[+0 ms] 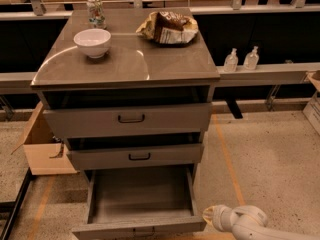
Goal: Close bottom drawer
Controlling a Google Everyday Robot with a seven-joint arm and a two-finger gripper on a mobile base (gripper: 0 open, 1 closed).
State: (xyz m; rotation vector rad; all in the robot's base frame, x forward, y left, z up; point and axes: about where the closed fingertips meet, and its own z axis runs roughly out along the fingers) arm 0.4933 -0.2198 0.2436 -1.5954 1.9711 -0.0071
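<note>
The grey cabinet's bottom drawer (pixel 140 194) is pulled far out, showing a wide, shallow, empty grey tray. Its slim front panel (pixel 140 228) lies at the lower edge of the camera view, with the handle barely showing. The middle drawer (pixel 135 156) and the top drawer (pixel 127 119) are each slightly open. My gripper (pixel 206 215) comes in from the lower right on a white arm (pixel 250 225). It sits just right of the bottom drawer's front right corner, close to it.
On the cabinet top (pixel 125 59) stand a white bowl (pixel 92 42), a can (pixel 95 11) and a chip bag (pixel 167 28). An open cardboard box (pixel 42 144) sits on the floor to the left. Two small bottles (pixel 240 60) stand on a rail to the right.
</note>
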